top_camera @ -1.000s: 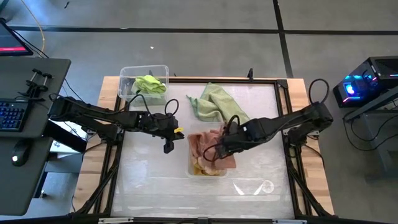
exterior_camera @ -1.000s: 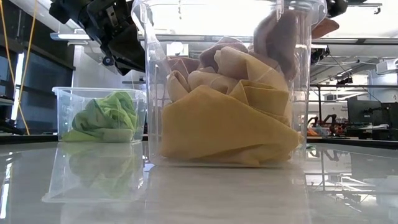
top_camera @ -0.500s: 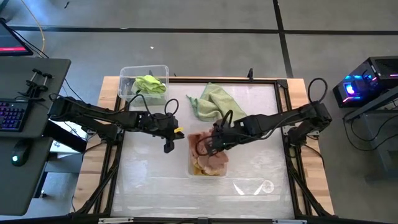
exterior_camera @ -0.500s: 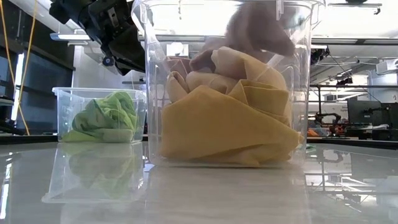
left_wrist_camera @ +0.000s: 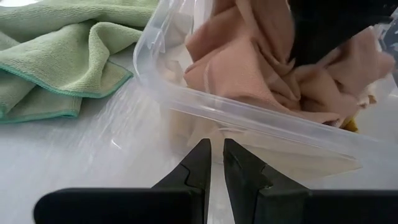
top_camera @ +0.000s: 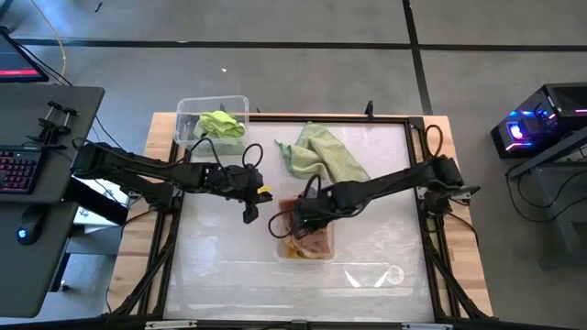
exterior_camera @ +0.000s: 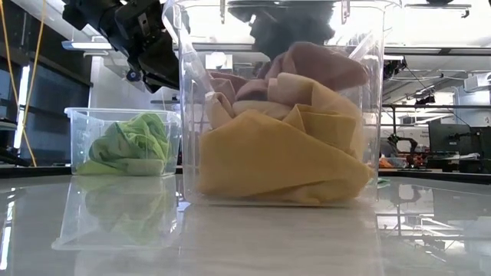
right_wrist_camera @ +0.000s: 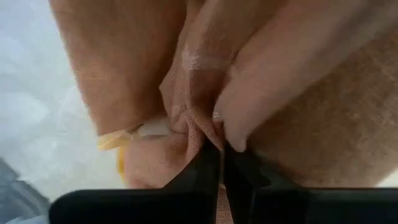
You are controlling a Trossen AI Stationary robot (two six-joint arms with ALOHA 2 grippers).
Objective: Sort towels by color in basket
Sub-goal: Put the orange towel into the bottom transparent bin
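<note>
Right claw (top_camera: 295,220) from overhead has swung down into the middle bin (top_camera: 306,249), pinched shut on a pink towel (right_wrist_camera: 205,118); at table level that towel (exterior_camera: 318,61) now tops the yellow one (exterior_camera: 276,165), so it's nearly sorted

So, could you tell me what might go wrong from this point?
The right gripper is shut on a fold of the salmon pink towel inside the clear bin; opening late could drag it back out. That bin also holds mustard yellow towels, so colors stay mixed. The left gripper waits close beside the bin.
</note>
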